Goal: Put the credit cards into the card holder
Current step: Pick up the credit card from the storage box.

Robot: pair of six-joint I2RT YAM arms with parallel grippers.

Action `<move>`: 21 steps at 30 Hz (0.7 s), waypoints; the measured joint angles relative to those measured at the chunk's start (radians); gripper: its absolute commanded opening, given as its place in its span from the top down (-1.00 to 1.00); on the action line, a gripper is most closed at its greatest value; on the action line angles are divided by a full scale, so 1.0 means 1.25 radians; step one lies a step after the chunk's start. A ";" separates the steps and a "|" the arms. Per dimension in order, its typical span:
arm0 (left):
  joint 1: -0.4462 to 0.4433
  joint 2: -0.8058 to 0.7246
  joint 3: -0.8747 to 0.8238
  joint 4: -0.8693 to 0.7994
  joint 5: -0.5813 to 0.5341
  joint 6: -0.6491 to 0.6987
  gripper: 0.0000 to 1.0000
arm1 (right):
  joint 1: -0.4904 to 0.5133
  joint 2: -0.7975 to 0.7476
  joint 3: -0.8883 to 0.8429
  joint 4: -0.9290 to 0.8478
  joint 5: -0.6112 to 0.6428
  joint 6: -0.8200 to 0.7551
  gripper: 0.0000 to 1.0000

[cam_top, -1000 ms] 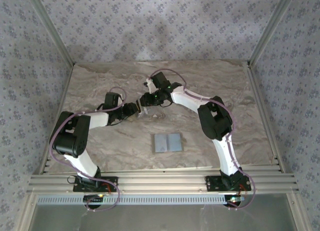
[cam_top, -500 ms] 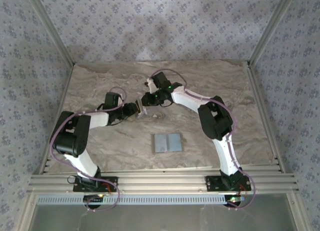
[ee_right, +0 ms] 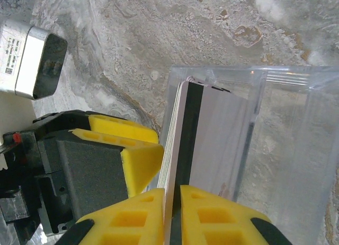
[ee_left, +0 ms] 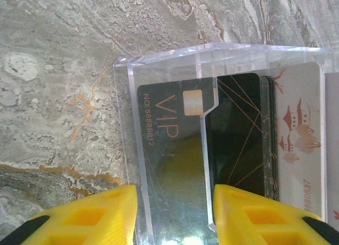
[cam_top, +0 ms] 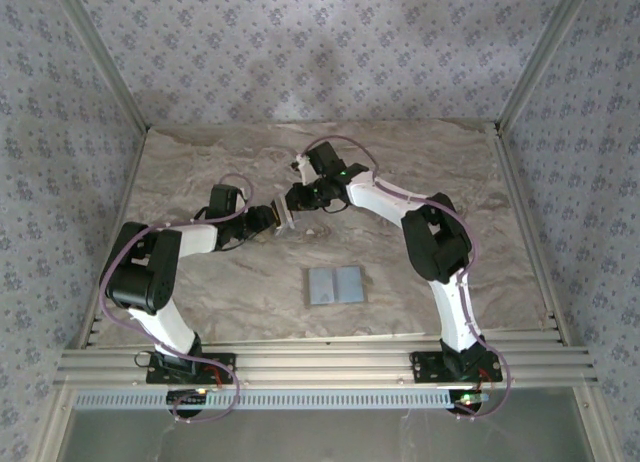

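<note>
Far out from the arm bases in the overhead view, the left gripper (cam_top: 273,221) and the right gripper (cam_top: 289,204) meet tip to tip above the marbled grey-brown table (cam_top: 200,162). The flat grey rectangular card holder (cam_top: 335,285) lies well apart from both, back toward the bases. From the left wrist, the yellow jaws stand part-way spread and clamp the walls of a clear acrylic case (ee_left: 212,50). Ahead of them, inside it, stand the thin rectangular credit cards (ee_left: 238,139): a dark VIP one, a black one with gold lines, and a pale one ahead of the right jaw. From the right wrist, the jaws are pressed almost together, pinching the near edges of pale cards that run straight ahead into the case. The pull, I judge, should follow the card faces while the left grip steadies the case. The case wall and the left gripper's finger, just left of these jaws, crowd the way, and unpinched cards could fan or drag.
</note>
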 measured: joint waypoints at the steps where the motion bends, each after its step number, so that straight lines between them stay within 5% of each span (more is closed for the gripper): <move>1: 0.000 0.000 0.000 0.000 0.000 0.000 0.16 | -0.001 -0.001 0.000 0.000 0.002 0.000 0.76; 9: 0.000 -0.026 0.000 -0.026 0.000 0.004 0.15 | -0.012 -0.034 -0.030 -0.012 0.062 0.006 0.96; 21: -0.023 -0.224 -0.027 -0.103 -0.034 0.032 -0.04 | -0.012 -0.178 -0.127 0.005 0.192 0.015 1.00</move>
